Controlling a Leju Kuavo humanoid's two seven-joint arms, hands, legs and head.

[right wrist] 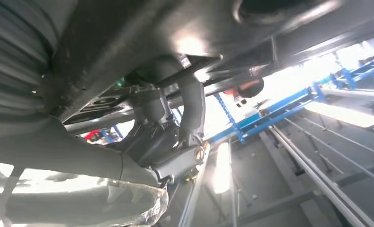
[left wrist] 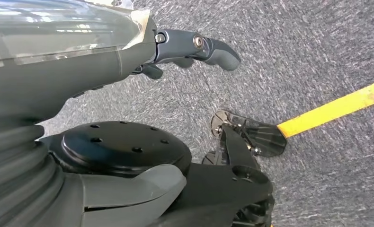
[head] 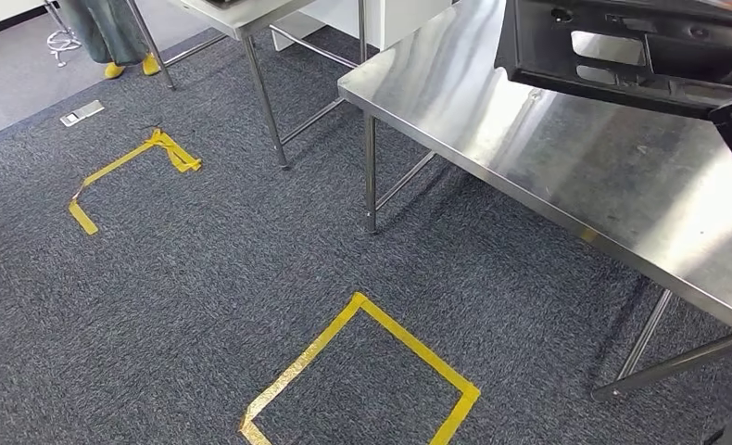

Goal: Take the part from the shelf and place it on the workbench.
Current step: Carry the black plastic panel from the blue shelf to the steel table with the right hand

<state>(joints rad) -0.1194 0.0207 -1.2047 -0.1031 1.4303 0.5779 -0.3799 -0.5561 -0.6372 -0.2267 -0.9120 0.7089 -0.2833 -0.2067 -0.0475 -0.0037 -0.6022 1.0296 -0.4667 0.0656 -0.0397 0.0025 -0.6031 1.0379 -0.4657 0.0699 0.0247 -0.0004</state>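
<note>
A black moulded plastic part — flat, framed, with rectangular cut-outs — hangs tilted above the far end of the bare stainless-steel desk, held in the right hand.

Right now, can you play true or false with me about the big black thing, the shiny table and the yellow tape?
1. The black plastic part is over the steel workbench. True.
2. The left hand is holding the part. False: it hangs over the grey carpet with nothing in it.
3. The yellow tape square is stuck on the workbench top. False: it is on the carpet in front of the workbench.
4. The right hand grips the part from below. True.
5. A person's yellow shoes show at the far edge of the carpet. True.
</note>
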